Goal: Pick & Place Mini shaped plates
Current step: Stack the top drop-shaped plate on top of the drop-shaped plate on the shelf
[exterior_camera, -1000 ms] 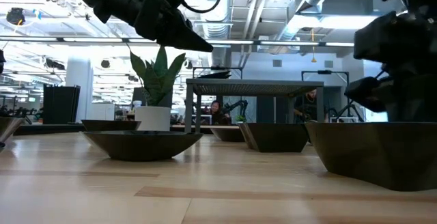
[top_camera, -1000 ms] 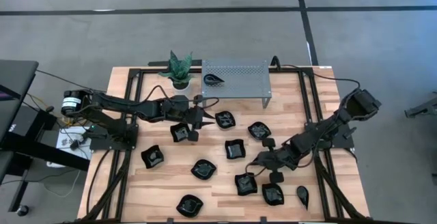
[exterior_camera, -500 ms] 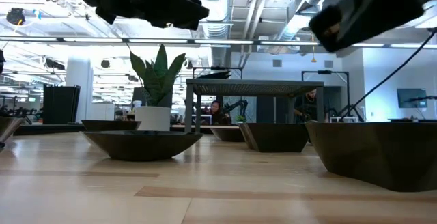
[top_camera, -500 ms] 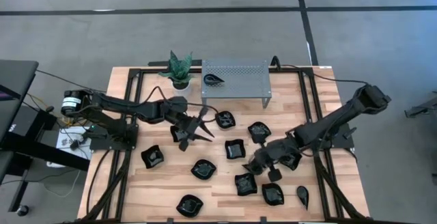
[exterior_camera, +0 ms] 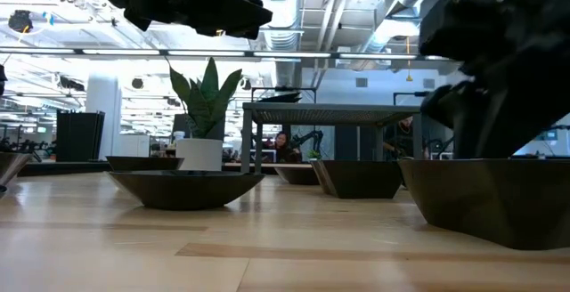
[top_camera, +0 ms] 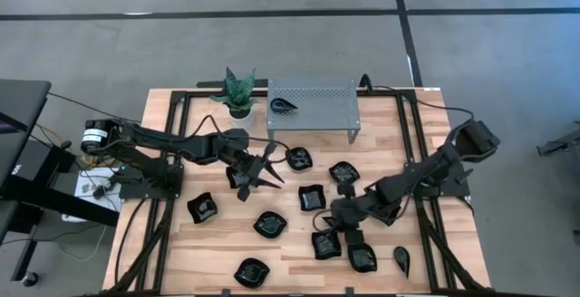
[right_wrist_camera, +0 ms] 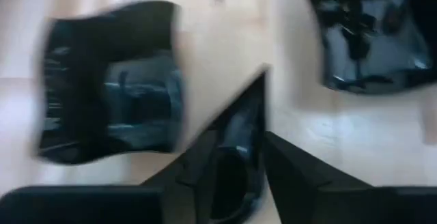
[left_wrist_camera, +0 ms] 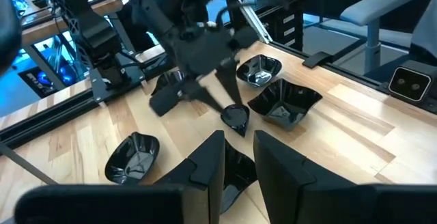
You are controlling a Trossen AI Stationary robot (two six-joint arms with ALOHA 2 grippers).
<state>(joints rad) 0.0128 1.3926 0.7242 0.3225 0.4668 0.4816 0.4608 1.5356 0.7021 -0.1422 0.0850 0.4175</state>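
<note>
the right gripper's (top_camera: 337,235) fingers (right_wrist_camera: 290,166) stand a little apart, straddling the rim of a small black plate (right_wrist_camera: 229,162) they look to be pinching. half a second ago that gripper hung higher over the plates on the right; it has since dropped low among them, so a pick is probably under way. the left gripper (top_camera: 270,172) has kept its place above the table's (top_camera: 227,243) middle, its fingers (left_wrist_camera: 208,166) narrowly parted with nothing clearly between them. one teardrop plate (top_camera: 282,105) already lies on the metal shelf (top_camera: 313,103) at the far edge. neighbouring plates (top_camera: 312,197) crowd the right gripper closely, leaving little side room; the freest way out is straight up, then across bare wood toward the shelf.
</note>
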